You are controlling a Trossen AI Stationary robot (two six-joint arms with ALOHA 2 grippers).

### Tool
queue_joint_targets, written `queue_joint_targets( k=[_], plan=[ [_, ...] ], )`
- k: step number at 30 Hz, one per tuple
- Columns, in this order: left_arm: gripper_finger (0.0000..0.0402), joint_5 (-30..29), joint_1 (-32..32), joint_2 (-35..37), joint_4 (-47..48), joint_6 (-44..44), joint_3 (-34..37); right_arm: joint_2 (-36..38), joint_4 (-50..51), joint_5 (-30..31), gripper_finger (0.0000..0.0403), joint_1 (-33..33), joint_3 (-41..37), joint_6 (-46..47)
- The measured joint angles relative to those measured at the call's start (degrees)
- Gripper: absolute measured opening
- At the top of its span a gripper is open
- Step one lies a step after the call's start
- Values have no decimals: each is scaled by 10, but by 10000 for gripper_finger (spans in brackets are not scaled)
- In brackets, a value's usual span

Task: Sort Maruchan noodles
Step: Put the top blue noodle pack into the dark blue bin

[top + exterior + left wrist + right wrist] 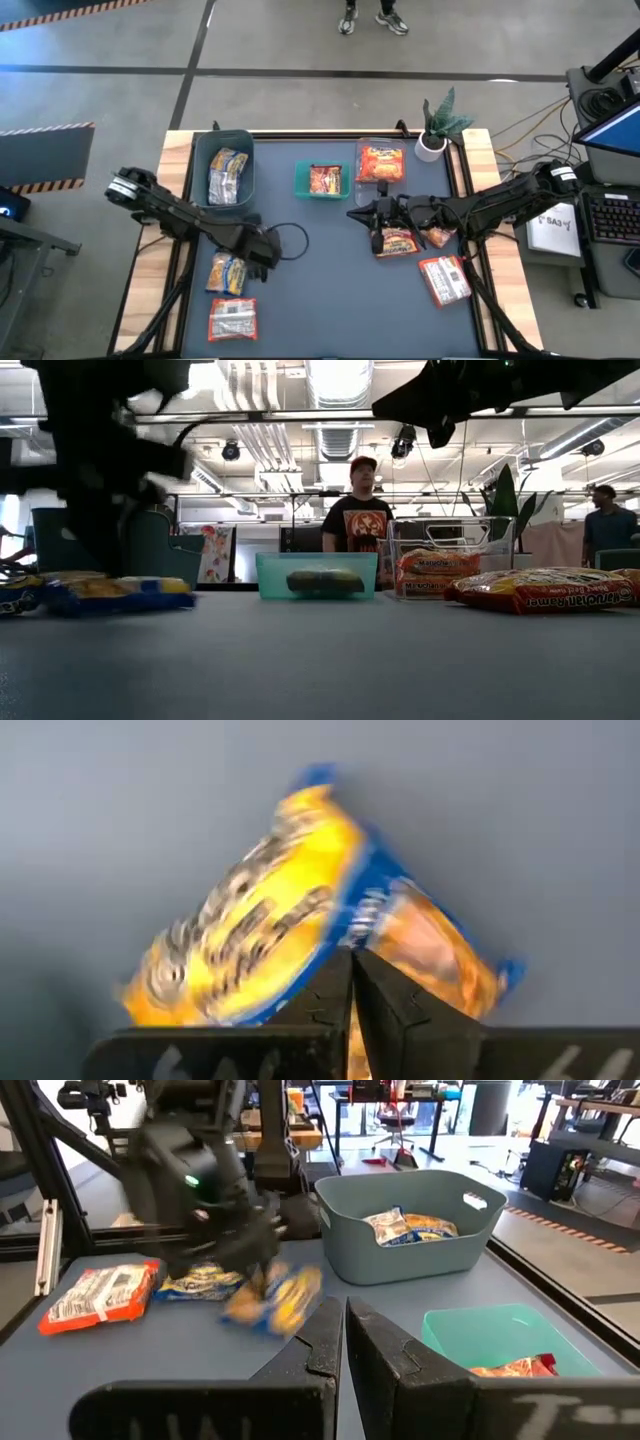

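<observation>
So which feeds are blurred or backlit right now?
Left wrist view: the yellow-and-blue packet is smeared. Right wrist view: the left arm and the packet under it are streaked. Low view: both arms are dark silhouettes against bright ceiling lights. High view is evenly lit.

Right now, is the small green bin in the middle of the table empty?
No, the high view shows one orange-red noodle packet lying inside the small green bin.
</observation>
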State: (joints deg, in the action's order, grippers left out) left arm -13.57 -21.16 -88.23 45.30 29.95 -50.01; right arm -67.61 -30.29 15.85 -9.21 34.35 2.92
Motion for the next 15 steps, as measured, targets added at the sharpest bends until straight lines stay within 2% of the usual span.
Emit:
queue_joint_targets(
  k=[5, 8, 11, 15],
  plan=[
    [0, 12, -7, 8, -66, -95, -28, 0, -2, -3, 9, 0, 0, 0],
    [0, 11, -8, 9, -17, -125, -36, 0, 0, -28, 9, 0, 0, 11],
    [0, 11, -12, 13, 6, -130, -32, -4, 1, -44, 9, 0, 0, 43],
    [0, 39, -21, 15, -19, -102, -12, -20, 5, -44, 9, 0, 0, 80]
  ],
)
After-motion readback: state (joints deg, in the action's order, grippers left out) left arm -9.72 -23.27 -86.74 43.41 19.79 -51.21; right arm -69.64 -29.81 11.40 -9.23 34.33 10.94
